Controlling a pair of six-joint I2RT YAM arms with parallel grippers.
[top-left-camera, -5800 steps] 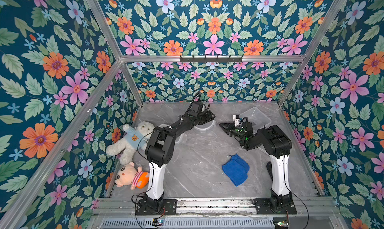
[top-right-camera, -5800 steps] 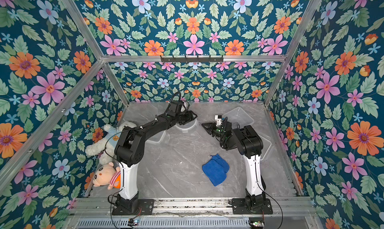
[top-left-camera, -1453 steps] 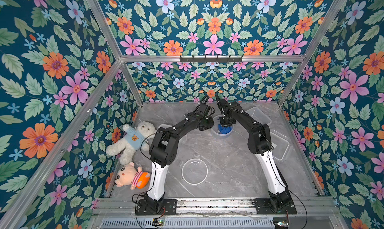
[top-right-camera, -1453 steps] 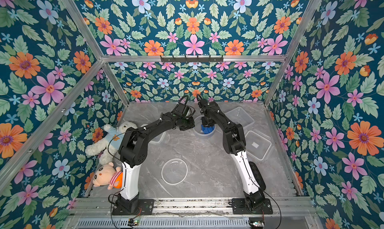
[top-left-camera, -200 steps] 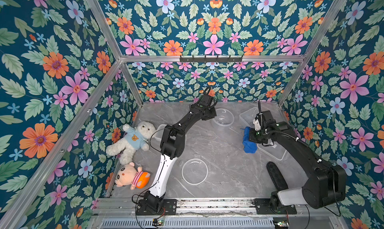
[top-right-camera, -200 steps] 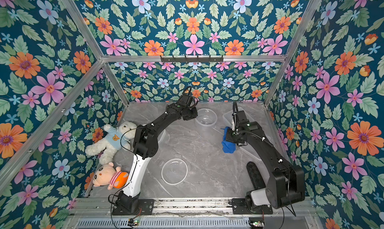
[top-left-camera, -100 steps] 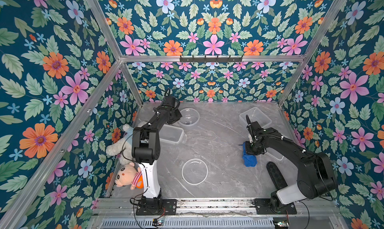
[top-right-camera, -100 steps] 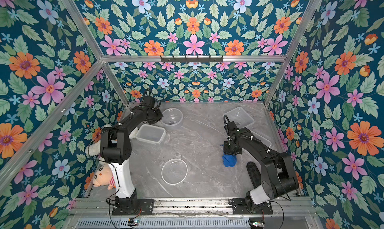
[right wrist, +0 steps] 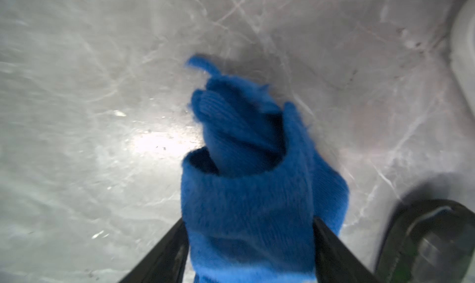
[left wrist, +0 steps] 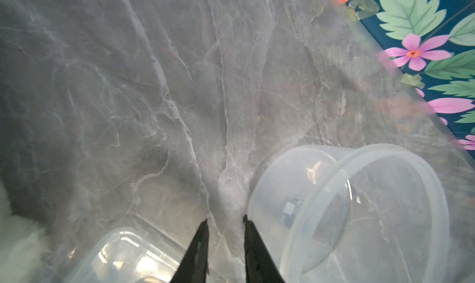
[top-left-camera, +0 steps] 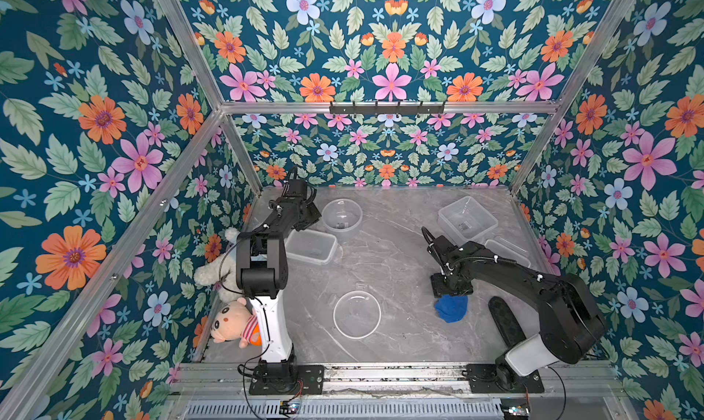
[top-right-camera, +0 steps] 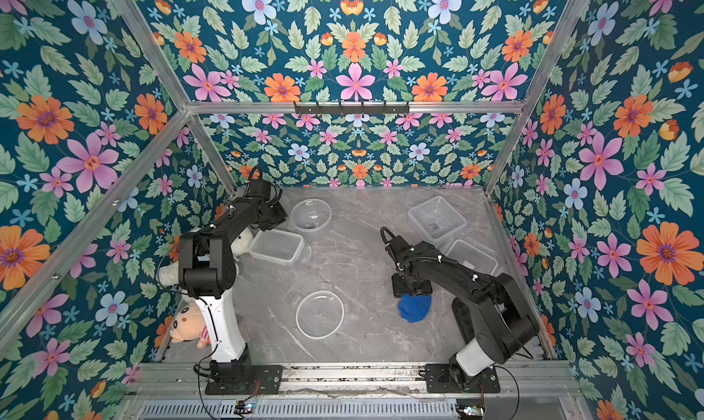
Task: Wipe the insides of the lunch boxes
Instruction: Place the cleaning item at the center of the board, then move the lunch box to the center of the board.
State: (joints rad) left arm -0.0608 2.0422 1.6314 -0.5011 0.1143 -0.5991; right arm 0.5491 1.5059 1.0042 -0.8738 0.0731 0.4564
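3 clear lunch boxes sit on the gray table point(top-left-camera: 388, 262). The round tub point(top-left-camera: 341, 218) and the small long tub point(top-left-camera: 310, 246) are close together at the back left. The big square tub point(top-left-camera: 466, 218) is at the back right. The left pincer point(left wrist: 225, 220) is a little apart and empty, just beside the round tub. The right pincer point(right wrist: 249, 222) is wide apart, with the blue cloth point(top-left-camera: 451, 308) between its fingers.

arms point(top-left-camera: 533, 281) black | lower links point(top-left-camera: 272, 330) white | cables point(top-left-camera: 424, 233) black | fingers point(left wrist: 195, 253) black, tapered
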